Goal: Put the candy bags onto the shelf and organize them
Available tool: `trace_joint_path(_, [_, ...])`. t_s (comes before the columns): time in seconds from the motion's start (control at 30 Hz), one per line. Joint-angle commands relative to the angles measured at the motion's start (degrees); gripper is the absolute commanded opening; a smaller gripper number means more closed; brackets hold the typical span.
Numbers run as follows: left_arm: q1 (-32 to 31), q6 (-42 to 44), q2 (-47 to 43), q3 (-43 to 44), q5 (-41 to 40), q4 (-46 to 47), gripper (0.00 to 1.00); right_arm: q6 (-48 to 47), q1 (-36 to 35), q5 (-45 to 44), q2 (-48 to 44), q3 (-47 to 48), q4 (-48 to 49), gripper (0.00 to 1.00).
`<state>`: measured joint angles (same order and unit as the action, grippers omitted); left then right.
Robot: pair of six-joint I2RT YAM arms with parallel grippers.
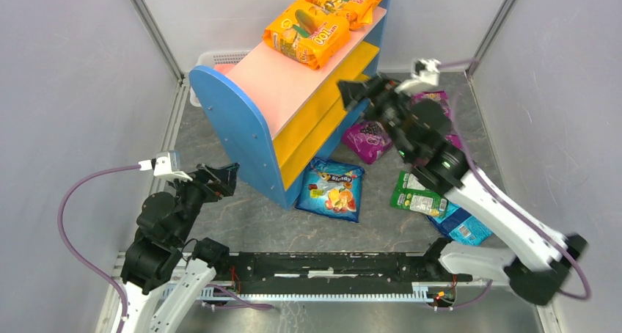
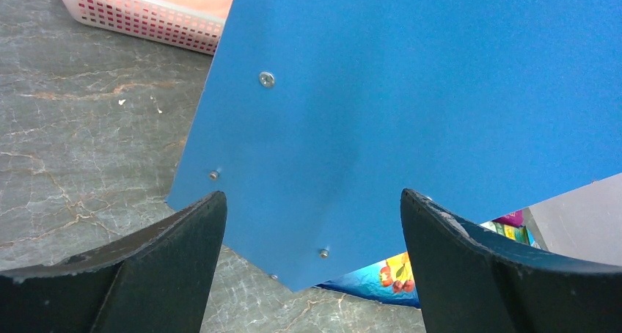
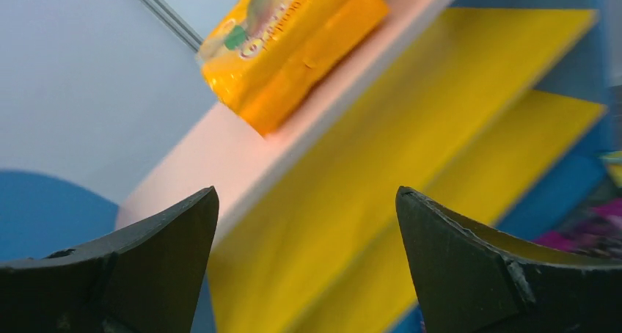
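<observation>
While right pincer (image 1: pixel 354 91) gapes at shelf (image 1: pixel 293 76) edge, left pincer (image 1: pixel 224 176) faces blue panel (image 2: pixel 411 91).

The candy bags (image 1: pixel 306 32) are glossy plastic film. The shelf (image 1: pixel 235 120) is smooth matt board with shiny metal screws (image 2: pixel 267 78). Behind the shelf, the basket (image 2: pixel 139 14) is white perforated plastic. The tabletop (image 1: pixel 242 216) looks like veined grey stone; the fingers (image 2: pixel 176 252) are matt black.

R end effector (image 1: pixel 354 92) spread wide, empty, arm stretched fwd; L end effector (image 1: pixel 220 177) also parted, arm folded low
</observation>
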<state>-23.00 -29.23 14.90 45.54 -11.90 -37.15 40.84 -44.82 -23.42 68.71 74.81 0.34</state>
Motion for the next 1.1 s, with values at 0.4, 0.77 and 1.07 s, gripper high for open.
trace_joint_path(0.4, [-0.2,2.3,0.9,0.0,-0.9,1.9,0.94,-12.4,0.0,-3.4,-47.2,-36.9,-36.3,0.98])
trace_joint_path(0.77, [-0.1,1.6,0.1,0.0,-2.7,1.5,0.94,-10.9,0.2,11.2,-27.5,-48.8,-12.0,0.98])
trace_joint_path(1.07, [0.8,1.5,1.3,0.1,-3.0,1.4,0.94,-12.3,16.4,38.3,-11.9,-48.2,1.1,0.98])
